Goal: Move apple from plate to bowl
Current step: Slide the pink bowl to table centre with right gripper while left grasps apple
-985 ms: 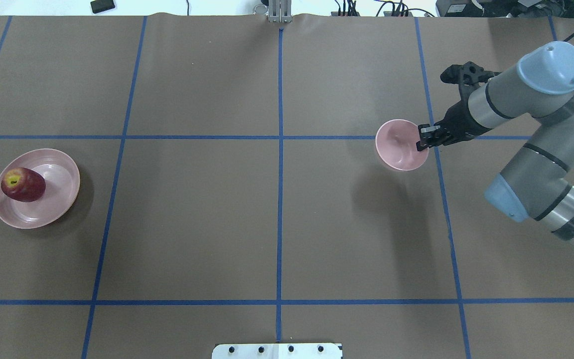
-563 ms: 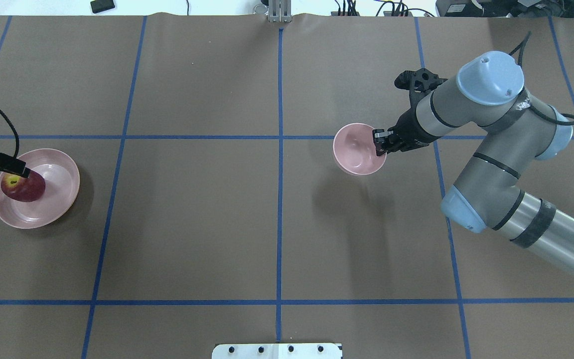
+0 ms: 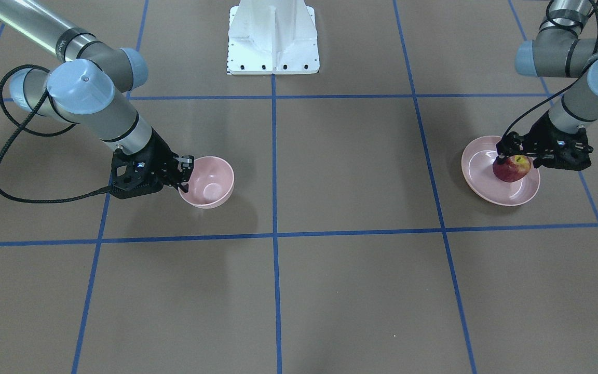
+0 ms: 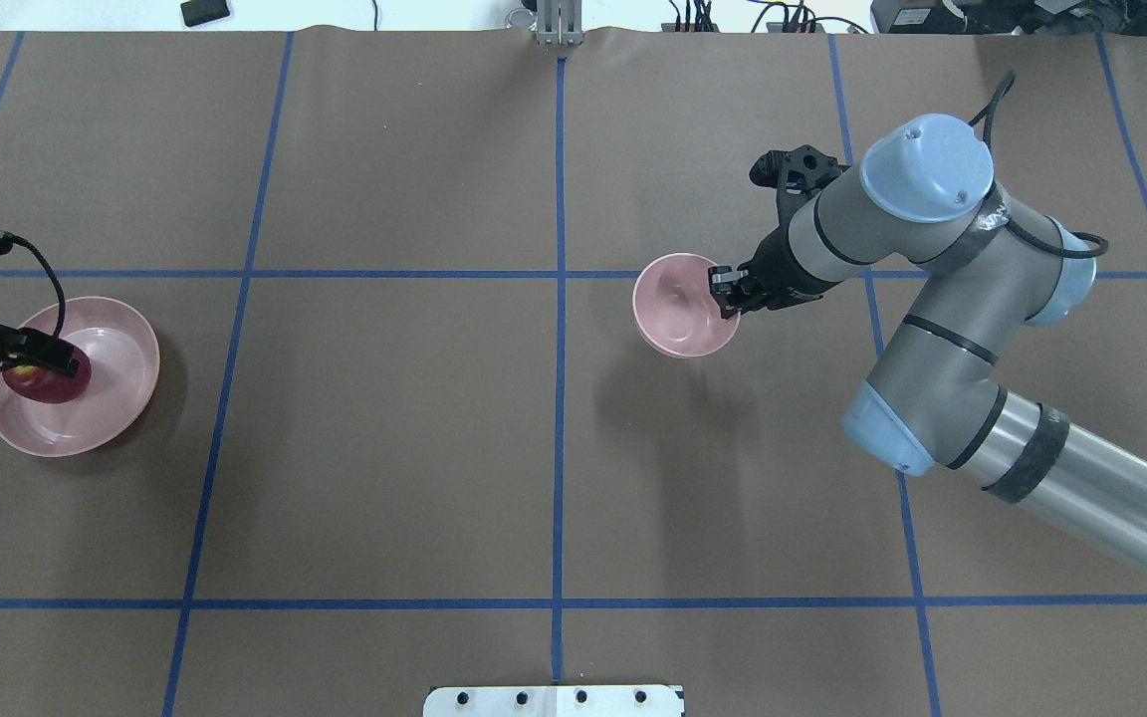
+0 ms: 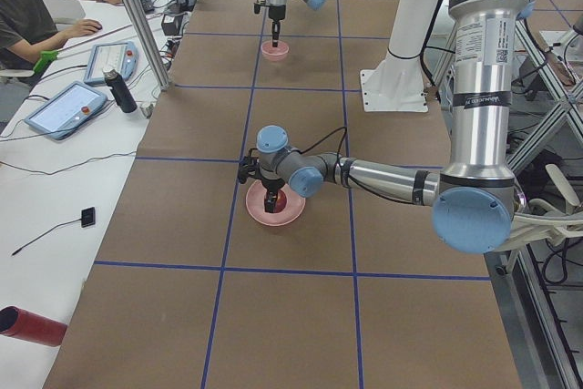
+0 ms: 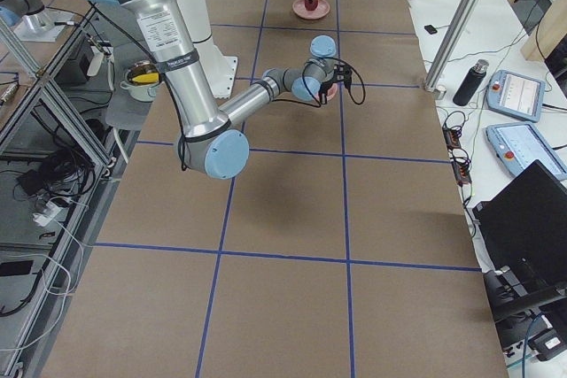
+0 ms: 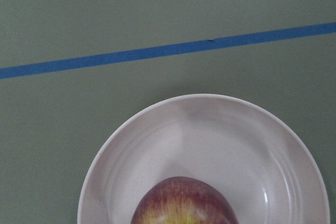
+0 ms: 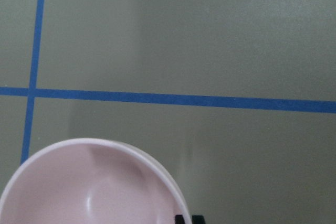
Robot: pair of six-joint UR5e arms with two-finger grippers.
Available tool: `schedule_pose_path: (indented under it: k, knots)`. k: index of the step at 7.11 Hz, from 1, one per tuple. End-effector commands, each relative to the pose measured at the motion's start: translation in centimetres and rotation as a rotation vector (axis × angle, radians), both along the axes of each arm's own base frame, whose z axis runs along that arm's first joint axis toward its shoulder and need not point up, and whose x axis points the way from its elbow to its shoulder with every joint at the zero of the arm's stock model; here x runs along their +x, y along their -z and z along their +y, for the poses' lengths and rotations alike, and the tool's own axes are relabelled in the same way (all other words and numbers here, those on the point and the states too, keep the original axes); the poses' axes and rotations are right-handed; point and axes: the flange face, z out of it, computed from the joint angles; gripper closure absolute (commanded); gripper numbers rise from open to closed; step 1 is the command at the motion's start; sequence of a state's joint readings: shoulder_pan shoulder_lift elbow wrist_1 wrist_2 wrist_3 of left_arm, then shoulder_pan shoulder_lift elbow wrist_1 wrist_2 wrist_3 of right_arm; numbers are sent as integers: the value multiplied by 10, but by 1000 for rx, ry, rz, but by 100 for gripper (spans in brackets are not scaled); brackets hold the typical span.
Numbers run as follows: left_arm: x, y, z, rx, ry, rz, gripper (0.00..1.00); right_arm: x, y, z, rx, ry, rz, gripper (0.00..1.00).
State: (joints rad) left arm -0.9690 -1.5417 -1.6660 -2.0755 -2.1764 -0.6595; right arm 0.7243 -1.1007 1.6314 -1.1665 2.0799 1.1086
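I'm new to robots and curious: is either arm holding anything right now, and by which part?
The right gripper pinches the bowl by its rim. The left gripper straddles the apple on the plate, but whether it grips it cannot be told.

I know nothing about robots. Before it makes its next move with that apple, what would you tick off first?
1. Apple rests on the plate: ok.
2. Left hand is at the apple, with a finger on either side: ok.
3. Left hand is closed firmly on the apple: cannot tell, because no view shows the contact.
4. Right hand pinches the rim of the bowl: ok.
5. Bowl is empty and its opening faces up: ok.
6. Bowl is close enough for a short transfer: not ok. It is near the table's middle and the plate is far out on the left side.
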Motion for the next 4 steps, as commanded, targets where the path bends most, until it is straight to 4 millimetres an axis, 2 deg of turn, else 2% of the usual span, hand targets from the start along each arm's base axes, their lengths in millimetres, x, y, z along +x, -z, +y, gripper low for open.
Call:
schedule_pose_path:
  k: [1,2,3,4]
  knots:
    - [19,-6,-3,-14,-21,-5,2,-38,34,16,-15,-24,1,100]
    - [24,-5,-7,-18,-20,-4,3,-61,48,11,-30,-58,4,100]
    - [24,-6,-7,-20,-19,-5,27,-71,54,11,-38,-59,3,100]
    - [24,-6,-7,-22,-17,-6,93,-89,52,17,-35,-61,19,100]
